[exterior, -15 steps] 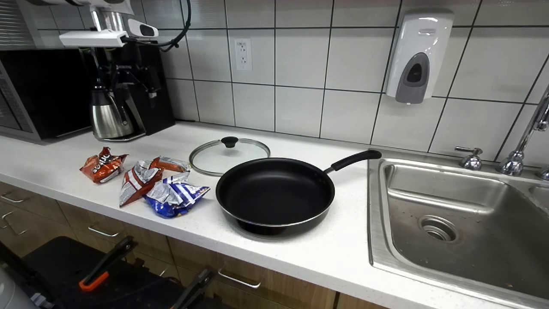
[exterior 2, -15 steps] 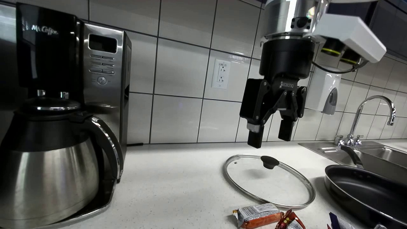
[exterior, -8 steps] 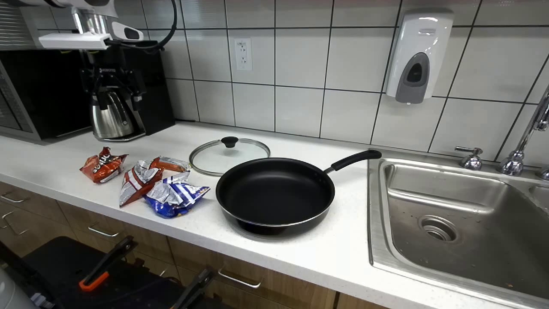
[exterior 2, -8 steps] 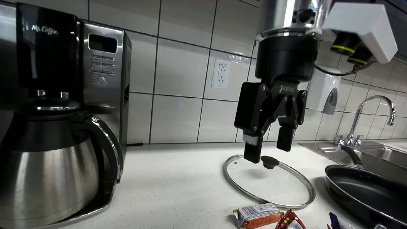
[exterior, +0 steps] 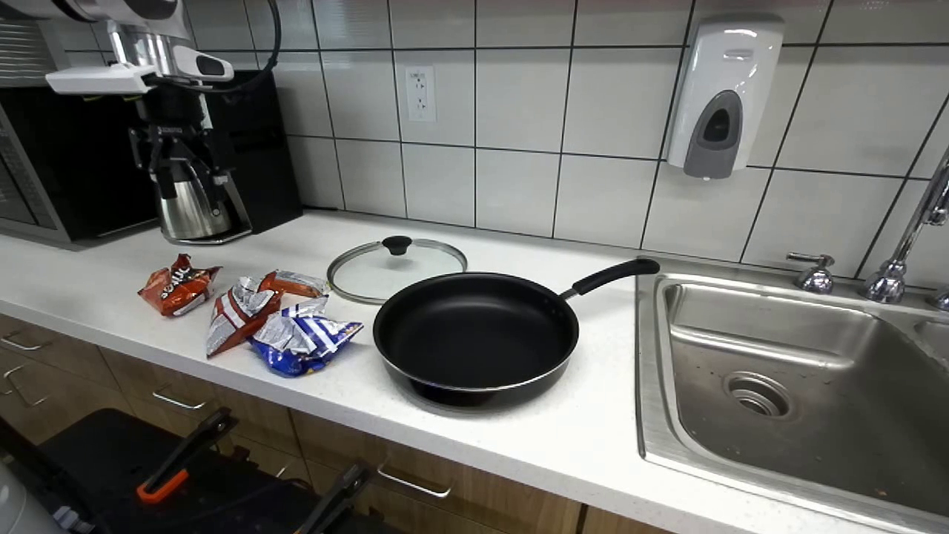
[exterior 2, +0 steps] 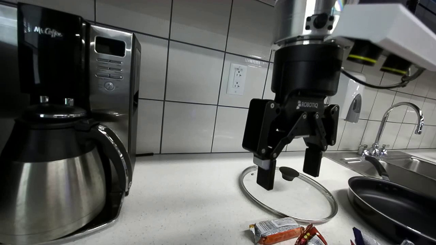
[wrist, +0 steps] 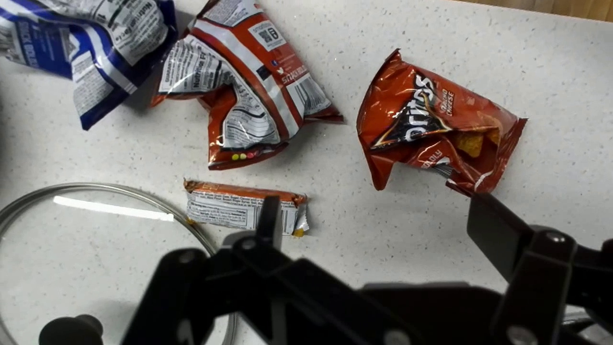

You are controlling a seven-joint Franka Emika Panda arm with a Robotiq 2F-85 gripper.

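Pale wall tiles (exterior: 511,96) with dark joints rise behind your white, speckled counter (exterior: 600,423). Two snacks are nearest to your tool (exterior 2: 289,176): a crumpled red Doritos bag (wrist: 438,124), face up with one side folded in and "Nacho Cheese" on its front, and a slim bar (wrist: 227,211) in an orange wrapper with a white printed panel. Beside the glass lid (exterior: 389,276), whose black knob (exterior: 397,245) stands up, lies the bar, close to its rim, with the Doritos bag farther out. Your tool hangs over the counter with its fingers spread wide and nothing between them; one finger hides part of the bar in the wrist view.

Crowding that side of the lid, a brownish-red bag (wrist: 261,81) and a blue bag (wrist: 110,48) lie against each other. From the lid toward the sink (exterior: 652,371), your frying pan (exterior: 474,330) comes next, covering part of the rim in an exterior view. Well apart from the lid stands your coffee maker (exterior 2: 112,71); its steel carafe (exterior: 185,215) is partly hidden by your tool in an exterior view.
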